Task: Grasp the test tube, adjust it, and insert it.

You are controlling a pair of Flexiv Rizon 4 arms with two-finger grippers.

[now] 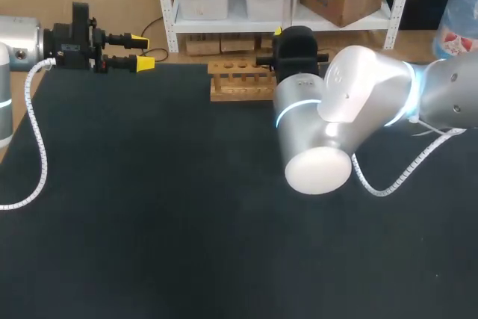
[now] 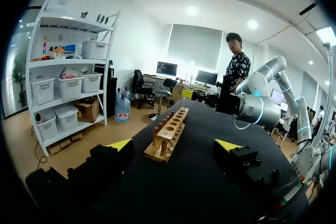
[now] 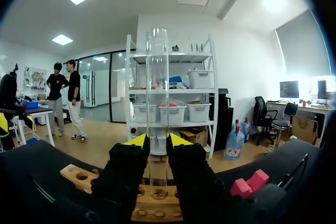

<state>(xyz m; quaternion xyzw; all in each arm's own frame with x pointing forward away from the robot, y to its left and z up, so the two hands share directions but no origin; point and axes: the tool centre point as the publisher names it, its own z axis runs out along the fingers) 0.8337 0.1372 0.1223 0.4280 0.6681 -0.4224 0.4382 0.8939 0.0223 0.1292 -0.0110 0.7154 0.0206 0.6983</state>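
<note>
Right wrist view: a clear glass test tube (image 3: pixel 157 103) is clamped in the right gripper (image 3: pixel 156 141). If tilted, a hole rim of the light wooden rack (image 3: pixel 79 176) may be struck.

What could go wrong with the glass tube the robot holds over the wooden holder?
The test tube is pinched low down by the right gripper, so most of it stands above the grip and could tilt or slip. If its bottom misses a hole in the wooden rack, it might hit the wood and crack.
</note>
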